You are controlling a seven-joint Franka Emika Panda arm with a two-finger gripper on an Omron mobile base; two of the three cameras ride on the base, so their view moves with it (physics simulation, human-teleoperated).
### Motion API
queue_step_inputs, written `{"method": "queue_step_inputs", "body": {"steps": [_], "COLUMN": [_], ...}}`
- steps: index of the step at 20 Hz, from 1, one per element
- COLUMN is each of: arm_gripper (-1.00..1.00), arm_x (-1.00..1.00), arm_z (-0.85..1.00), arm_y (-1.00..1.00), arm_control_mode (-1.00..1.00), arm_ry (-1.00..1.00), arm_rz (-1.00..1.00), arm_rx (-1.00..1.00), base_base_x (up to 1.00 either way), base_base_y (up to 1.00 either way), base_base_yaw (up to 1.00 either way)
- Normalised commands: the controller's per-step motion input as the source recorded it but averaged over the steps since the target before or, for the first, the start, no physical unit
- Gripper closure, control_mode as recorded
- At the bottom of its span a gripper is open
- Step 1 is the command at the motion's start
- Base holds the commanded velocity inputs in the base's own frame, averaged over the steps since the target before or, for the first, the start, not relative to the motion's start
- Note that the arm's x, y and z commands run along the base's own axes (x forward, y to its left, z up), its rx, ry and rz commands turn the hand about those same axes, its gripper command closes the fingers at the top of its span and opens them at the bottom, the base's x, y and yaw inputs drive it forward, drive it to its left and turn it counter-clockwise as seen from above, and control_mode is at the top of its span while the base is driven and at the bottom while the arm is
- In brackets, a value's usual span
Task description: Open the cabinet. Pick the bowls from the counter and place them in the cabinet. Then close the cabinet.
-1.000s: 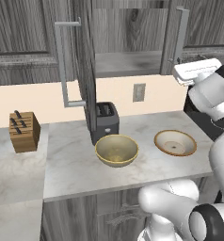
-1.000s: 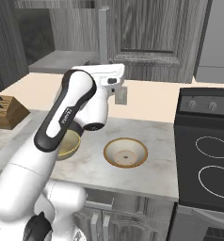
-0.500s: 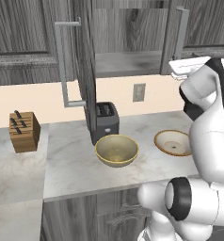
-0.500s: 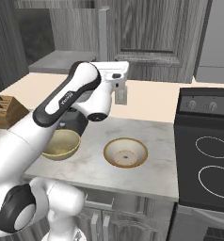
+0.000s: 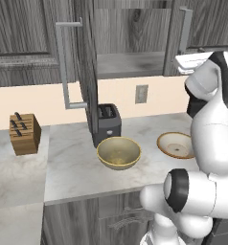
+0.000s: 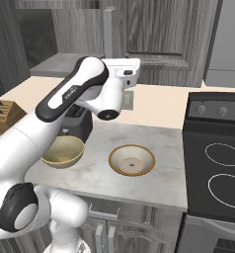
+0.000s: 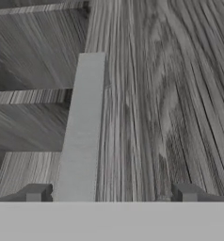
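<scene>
Hand: your hand (image 7: 109,194) is spread fully wide and holds nothing.
Cabinet: the dark grey wood-grain wall cabinet (image 5: 130,43) has its left door swung out and its right door shut; its long grey bar handle (image 7: 83,127) runs just ahead of the hand, between the fingertips (image 7: 35,193).
Why: you appear lined up to open that door.
Bowls: the deep olive-yellow bowl (image 5: 118,153) and the shallow tan-rimmed bowl (image 6: 132,160) wait on the marble bench (image 5: 73,165), well below the hand.

Left cabinet door stands open, right one is shut; olive-yellow bowl (image 5: 118,153) and tan-rimmed bowl (image 5: 176,145) sit apart, upright, on the marble table (image 5: 73,162)
</scene>
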Motion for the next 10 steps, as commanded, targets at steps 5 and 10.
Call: {"method": "queue_step_inputs", "body": {"steps": [5, 10], "arm_gripper": [-1.00, -1.00], "arm_x": [0.05, 0.00], "arm_z": [0.02, 0.00], "arm_y": [0.00, 0.01], "arm_control_mode": [-1.00, -1.00], "arm_ry": [0.06, 0.08], "arm_rz": [0.00, 0.00], "arm_rx": [0.00, 0.00], "base_base_x": [0.00, 0.00], "base_base_y": [0.00, 0.00], "base_base_yaw": [0.00, 0.00]}}
